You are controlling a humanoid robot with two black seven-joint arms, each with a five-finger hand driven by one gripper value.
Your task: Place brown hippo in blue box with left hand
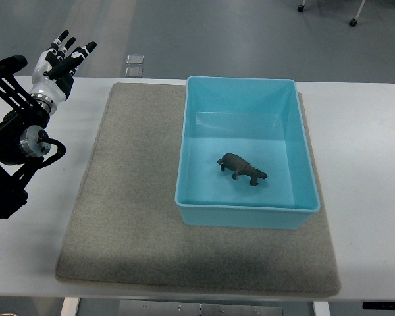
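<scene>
Brown against pale blue, the toy hippo [242, 168] stands on its feet on the floor of the blue box [204, 203], a little toward the near wall and touching none of the sides, its head pointing toward the right. The box sits on the right part of a grey felt mat [125, 197], which lies on a white table [368, 171]. The left hand [60, 60] is raised at the far left corner, well apart from the box, fingers spread and empty.
</scene>
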